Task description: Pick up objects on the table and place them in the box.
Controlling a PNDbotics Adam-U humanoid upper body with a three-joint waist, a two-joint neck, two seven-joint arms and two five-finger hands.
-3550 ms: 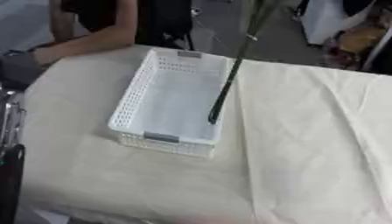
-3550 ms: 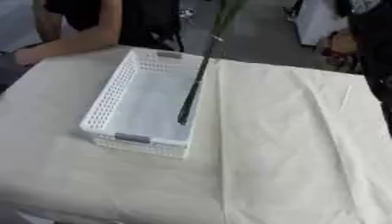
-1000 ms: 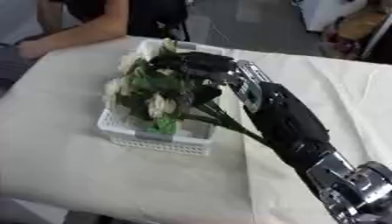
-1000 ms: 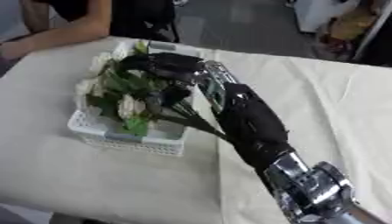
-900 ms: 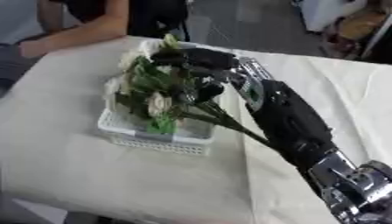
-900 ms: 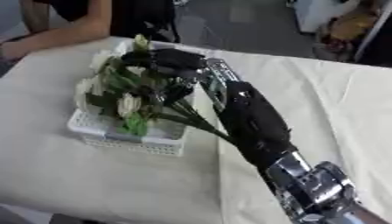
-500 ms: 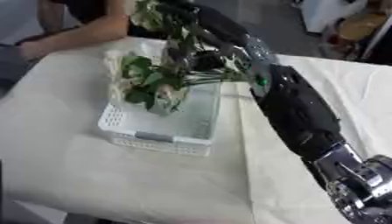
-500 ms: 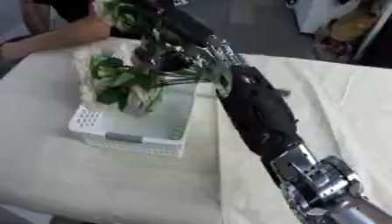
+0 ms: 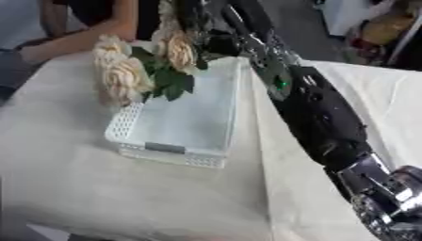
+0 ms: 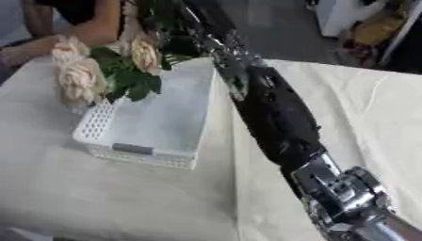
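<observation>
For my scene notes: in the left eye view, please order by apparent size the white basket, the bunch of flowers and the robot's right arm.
1. Right arm, though it is nearest the camera.
2. White basket.
3. Bunch of flowers.

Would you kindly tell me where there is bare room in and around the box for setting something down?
The box floor is bare from its near wall up the middle. The table in front of the box is open too. The far left corner is crowded with the flower bunch, and the right arm hangs in the air past the box's far right corner.
</observation>
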